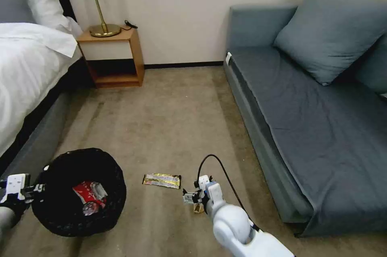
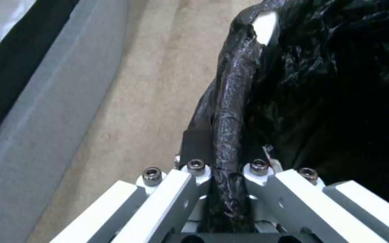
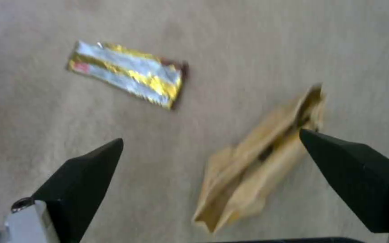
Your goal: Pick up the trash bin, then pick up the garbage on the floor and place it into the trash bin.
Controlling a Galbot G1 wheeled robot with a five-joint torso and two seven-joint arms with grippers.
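Trash bin (image 1: 78, 192) sits at eight o'clock, left gripper (image 2: 226, 175) clamped on its bagged rim, red-white wrapper (image 1: 89, 196) inside. Right gripper (image 3: 210, 158) hangs spread over the tan pouch (image 3: 257, 162), gold-black wrapper (image 1: 162, 180) at its ten o'clock. Pouch pickup under way, I'd say: descend, then close.

A glossy, crinkled black plastic bag (image 2: 230, 111) lines the bin (image 1: 78, 192), its rim clamped between the left gripper's (image 2: 227, 175) smooth white links with bright metal bolts, while a shiny red-white wrapper (image 1: 89, 195) lies inside. On the matt, short-pile tan carpet (image 1: 169, 120), a gold-black bar wrapper (image 3: 127, 74) gleams like foil beside a dull, creased tan paper pouch (image 3: 257, 158), framed by the right gripper's (image 3: 212, 148) wide-spread matt black fingertips (image 3: 86, 168). Behind stand a grey cloth sofa (image 1: 306, 111), a wood nightstand (image 1: 115, 57) and a polished brass lamp (image 1: 102, 27).
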